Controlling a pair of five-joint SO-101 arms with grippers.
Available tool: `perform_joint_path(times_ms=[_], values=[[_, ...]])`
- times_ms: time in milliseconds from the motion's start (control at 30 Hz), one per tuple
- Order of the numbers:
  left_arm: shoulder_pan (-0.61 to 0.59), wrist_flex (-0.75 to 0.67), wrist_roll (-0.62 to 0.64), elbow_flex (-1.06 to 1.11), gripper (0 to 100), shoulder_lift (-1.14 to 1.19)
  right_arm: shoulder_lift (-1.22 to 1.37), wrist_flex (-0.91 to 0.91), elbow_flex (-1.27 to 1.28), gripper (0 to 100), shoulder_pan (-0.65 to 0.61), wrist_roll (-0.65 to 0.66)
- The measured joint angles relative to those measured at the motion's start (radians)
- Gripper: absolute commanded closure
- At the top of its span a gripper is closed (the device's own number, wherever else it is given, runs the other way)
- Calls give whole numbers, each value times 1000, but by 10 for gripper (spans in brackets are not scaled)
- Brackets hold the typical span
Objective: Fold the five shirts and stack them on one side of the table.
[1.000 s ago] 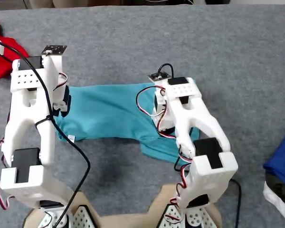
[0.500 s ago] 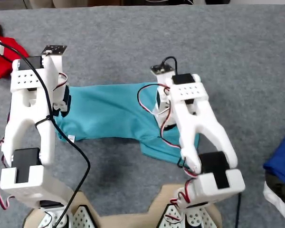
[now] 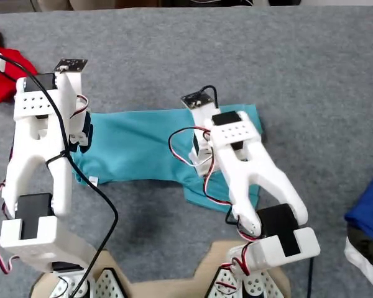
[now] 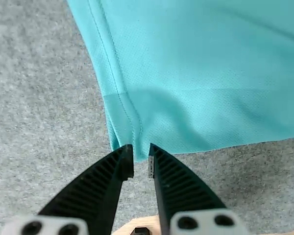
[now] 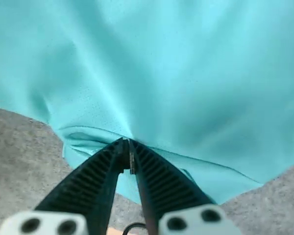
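A teal shirt (image 3: 137, 149) lies spread flat on the grey table, its long side running left to right. In the left wrist view, my left gripper (image 4: 141, 161) sits at the hem corner of the shirt (image 4: 196, 88). Its fingers are closed to a narrow slit with the hem edge between the tips. In the right wrist view, my right gripper (image 5: 126, 149) is shut, its tips pinching a raised fold of the shirt (image 5: 176, 73). From above, the left arm (image 3: 40, 143) stands over the shirt's left end and the right arm (image 3: 236, 149) over its right half.
A red shirt (image 3: 0, 74) lies crumpled at the table's far left. A pile of clothes (image 3: 370, 230), blue on top of dark and white, sits at the right edge. Bare grey table (image 3: 267, 56) stretches behind the teal shirt.
My right arm has swung left across the shirt, uncovering the shirt's far right corner. The left arm has stayed still.
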Motion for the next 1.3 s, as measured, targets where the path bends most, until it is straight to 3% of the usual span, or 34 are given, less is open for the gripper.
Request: perform_joint_path(times_ms=[533,900,1300], values=[[0,0,0,0,932,0,0,100,18,993,-2,0],[0,0,0,0,933,0,0,104,74,993,-140,2],[0,0,0,0,932,0,0,144,117,993,-150,0]])
